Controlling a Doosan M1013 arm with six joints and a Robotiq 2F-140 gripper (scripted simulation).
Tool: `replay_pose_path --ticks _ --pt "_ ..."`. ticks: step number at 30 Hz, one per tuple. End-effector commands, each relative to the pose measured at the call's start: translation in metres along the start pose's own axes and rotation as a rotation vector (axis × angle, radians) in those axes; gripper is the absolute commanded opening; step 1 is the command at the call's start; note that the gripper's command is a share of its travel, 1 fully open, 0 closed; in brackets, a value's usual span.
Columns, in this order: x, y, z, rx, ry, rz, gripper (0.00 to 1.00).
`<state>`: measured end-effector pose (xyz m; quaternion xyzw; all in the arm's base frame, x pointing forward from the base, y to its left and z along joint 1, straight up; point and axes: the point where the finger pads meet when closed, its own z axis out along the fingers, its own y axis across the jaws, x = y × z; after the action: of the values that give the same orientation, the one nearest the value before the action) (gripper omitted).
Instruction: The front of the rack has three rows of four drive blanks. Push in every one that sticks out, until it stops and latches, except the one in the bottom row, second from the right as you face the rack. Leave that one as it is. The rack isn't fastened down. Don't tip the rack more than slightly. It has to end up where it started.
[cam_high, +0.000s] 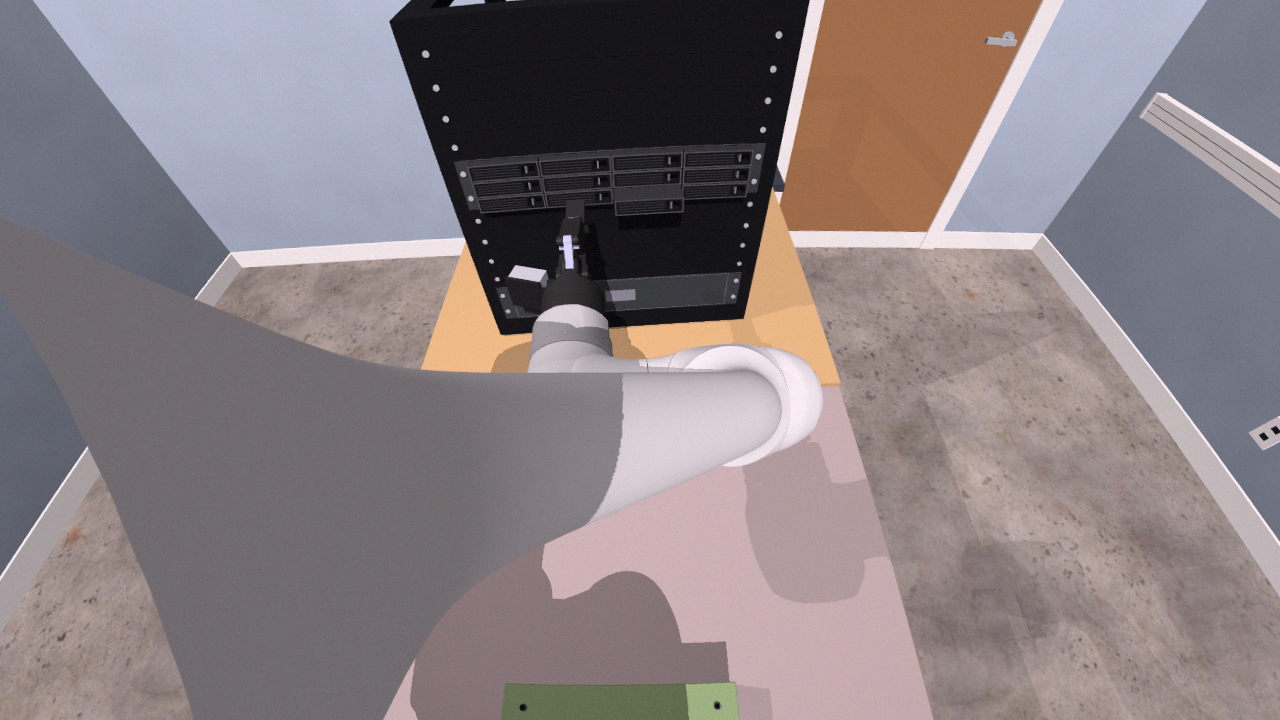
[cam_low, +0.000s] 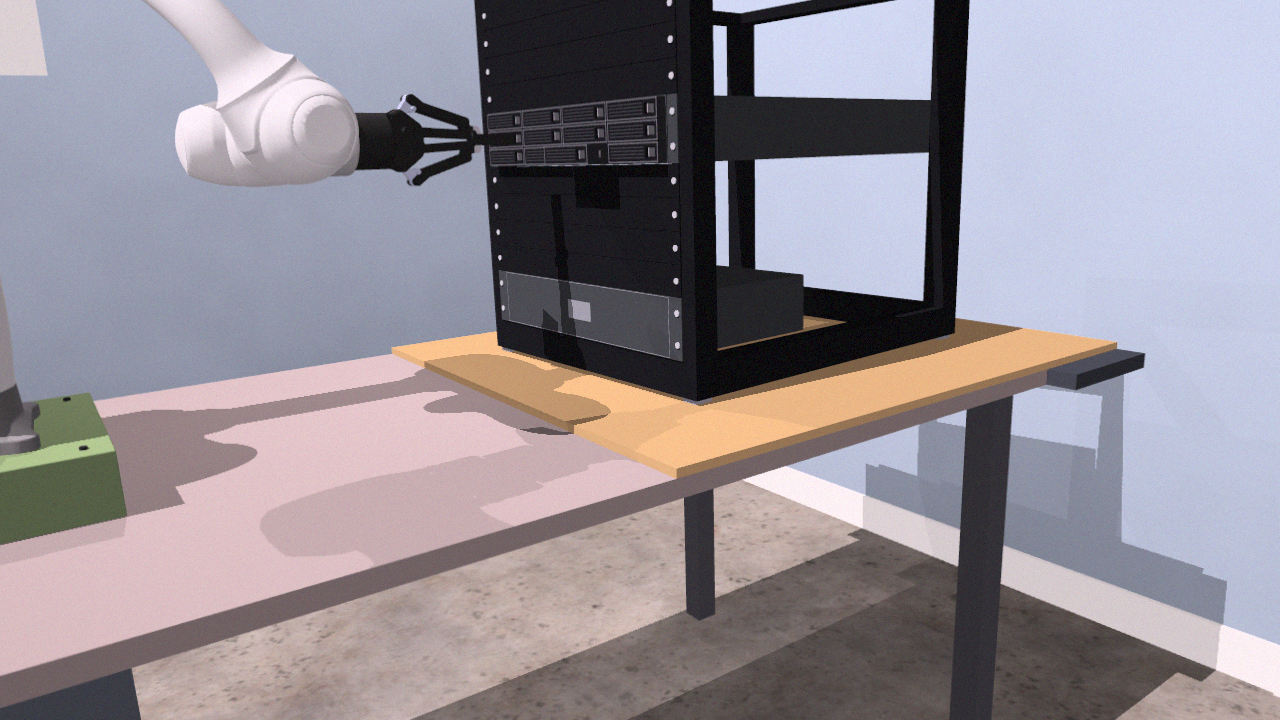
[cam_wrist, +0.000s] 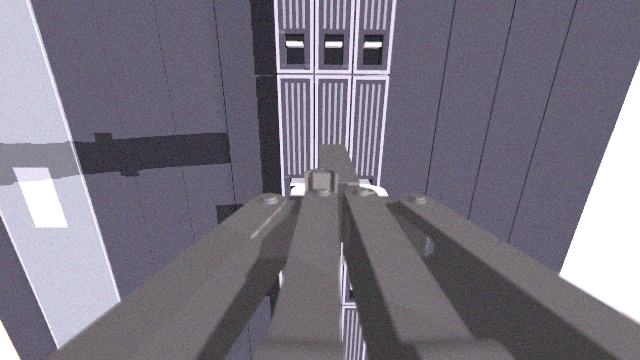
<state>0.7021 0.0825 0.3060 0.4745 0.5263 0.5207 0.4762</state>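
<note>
The black rack (cam_high: 595, 161) stands on the tan board, with the panel of drive blanks (cam_high: 610, 182) across its front; the panel also shows in the side view (cam_low: 580, 132). My gripper (cam_high: 572, 209) is shut and empty. It points straight at the panel, fingertips just in front of the second column from the left, at the lower rows. The side view shows the fingertips (cam_low: 474, 138) close to the rack face. The bottom-row blank second from the right (cam_high: 648, 206) sticks out. In the wrist view the shut fingertips (cam_wrist: 332, 175) cover the end of one ribbed blank (cam_wrist: 332, 115).
A grey panel (cam_high: 626, 293) sits low on the rack front. The tan board (cam_low: 760, 402) lies on the pink table. The green arm base (cam_low: 53, 465) is at the table's near end. A brown door (cam_high: 895, 107) is behind the rack on the right.
</note>
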Motion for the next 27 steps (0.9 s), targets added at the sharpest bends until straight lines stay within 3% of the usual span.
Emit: replay_pose_path --ticks 1,27 --pt "-0.001 0.0019 -0.0163 -0.004 -0.001 0.001 0.1" --pt "-0.001 0.0019 -0.0236 -0.004 -0.001 0.001 0.1"
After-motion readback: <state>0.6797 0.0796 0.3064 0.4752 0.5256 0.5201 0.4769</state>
